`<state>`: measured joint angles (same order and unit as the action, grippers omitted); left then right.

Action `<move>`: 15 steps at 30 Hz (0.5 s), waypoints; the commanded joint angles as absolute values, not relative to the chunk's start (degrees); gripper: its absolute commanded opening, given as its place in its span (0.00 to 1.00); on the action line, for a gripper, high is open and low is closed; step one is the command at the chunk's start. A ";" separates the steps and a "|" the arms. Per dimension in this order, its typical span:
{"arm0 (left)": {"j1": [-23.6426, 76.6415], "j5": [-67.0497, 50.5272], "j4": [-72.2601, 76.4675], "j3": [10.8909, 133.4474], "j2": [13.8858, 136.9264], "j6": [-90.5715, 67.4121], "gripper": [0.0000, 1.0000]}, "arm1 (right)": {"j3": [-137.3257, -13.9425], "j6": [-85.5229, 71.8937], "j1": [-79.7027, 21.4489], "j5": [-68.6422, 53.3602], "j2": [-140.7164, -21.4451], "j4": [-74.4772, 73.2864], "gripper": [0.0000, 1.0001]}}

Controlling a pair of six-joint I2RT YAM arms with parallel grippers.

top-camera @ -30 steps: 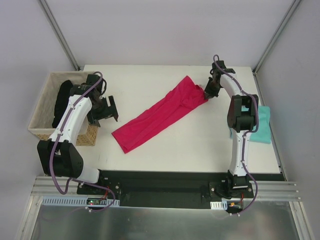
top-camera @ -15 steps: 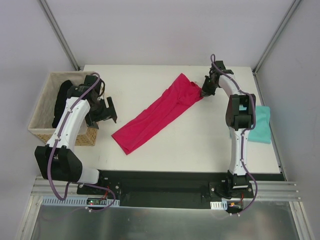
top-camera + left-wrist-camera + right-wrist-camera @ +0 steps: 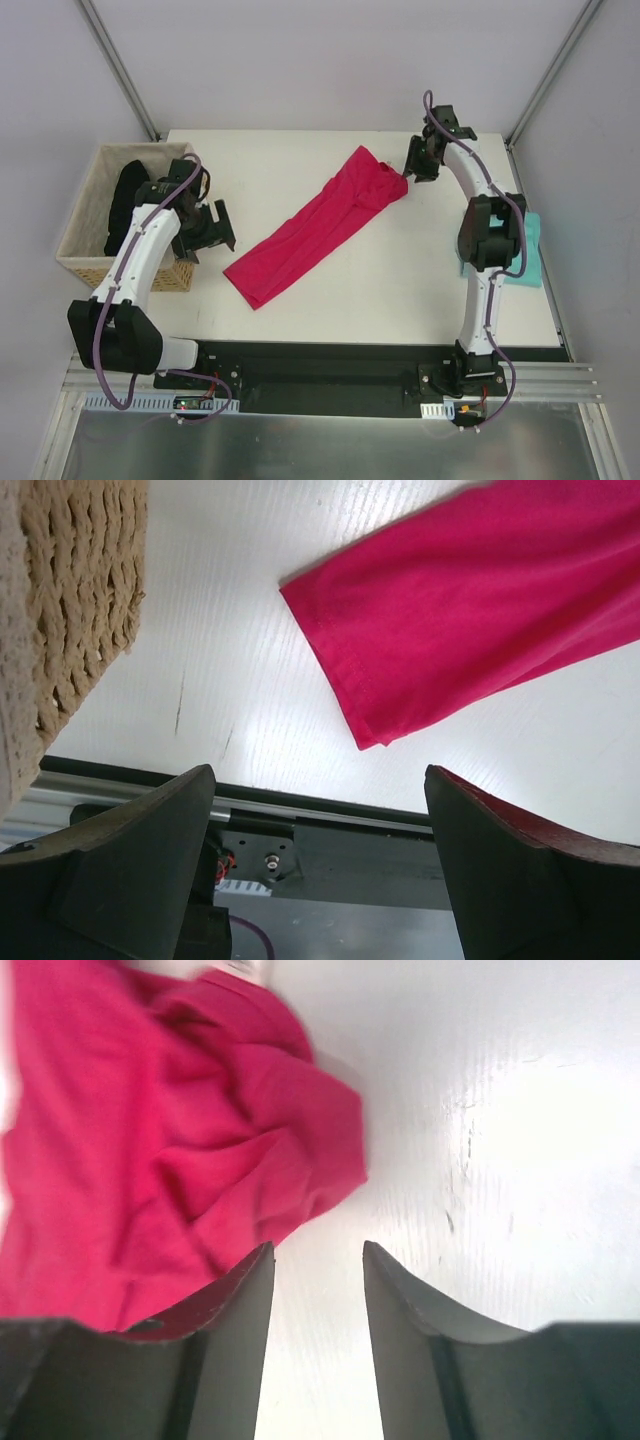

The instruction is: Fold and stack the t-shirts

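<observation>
Table [image 3: 400,290] holds the pink t-shirt [image 3: 320,225] as a long narrow band running diagonally from near-left to far-right, bunched and wrinkled at the far end; the teal t-shirt [image 3: 527,265] sits at the right table edge, partly hidden by the right arm, well apart from the pink one. Wicker basket [image 3: 75,255] on the left holds a black garment [image 3: 125,200], not part of the job. Step looks like the next fold on the pink band, probably end over end. Left gripper [image 3: 210,230] hovers beside the basket, fingers wide apart, empty, near the band's near-left corner. Right gripper [image 3: 412,168] is at the crumpled far end, fingers apart, bare table between them, cloth just beside one finger. To do it well: flatten the far-end bunching first, pinch every layer at each corner, lift both ends level, lay edges flush, and keep what looks like the white neck label [image 3: 248,968] inside the fold
</observation>
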<state>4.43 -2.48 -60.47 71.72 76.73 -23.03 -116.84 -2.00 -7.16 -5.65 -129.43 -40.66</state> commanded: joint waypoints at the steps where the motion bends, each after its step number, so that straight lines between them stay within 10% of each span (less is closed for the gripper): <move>1: 4.22 -3.17 -55.73 71.01 78.30 -20.92 0.86 | -116.72 -0.26 -10.10 -0.79 -114.89 -42.36 0.46; 15: 4.22 -2.73 -51.68 76.20 88.51 -18.90 0.84 | -97.39 -7.90 -27.40 -2.02 -100.37 -39.82 0.30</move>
<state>4.43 -2.76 -52.10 73.06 90.02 -19.94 -102.32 -4.10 -23.46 -1.19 -99.04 -39.59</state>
